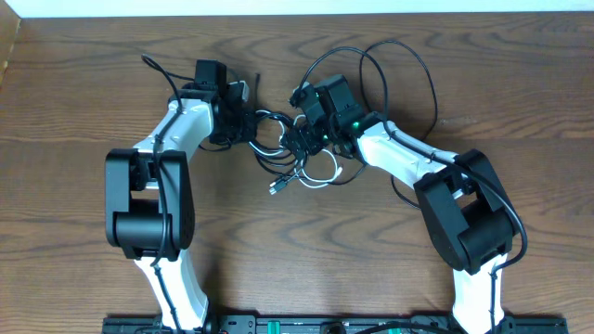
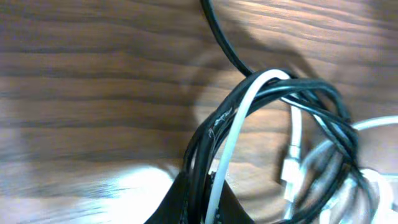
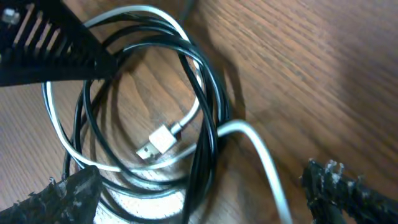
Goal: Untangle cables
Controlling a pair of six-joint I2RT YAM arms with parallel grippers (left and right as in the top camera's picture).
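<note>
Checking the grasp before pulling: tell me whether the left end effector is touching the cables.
Touching. The left wrist view shows the cables running between the dark fingers of the left end effector, with no gap.

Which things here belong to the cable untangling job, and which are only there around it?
Part of the job:
- black cables
- white USB cable
- left arm's fingers, closed on the bundle
- right arm's fingers, open near it

Only around it:
- wooden table
- arms' own black wires
</note>
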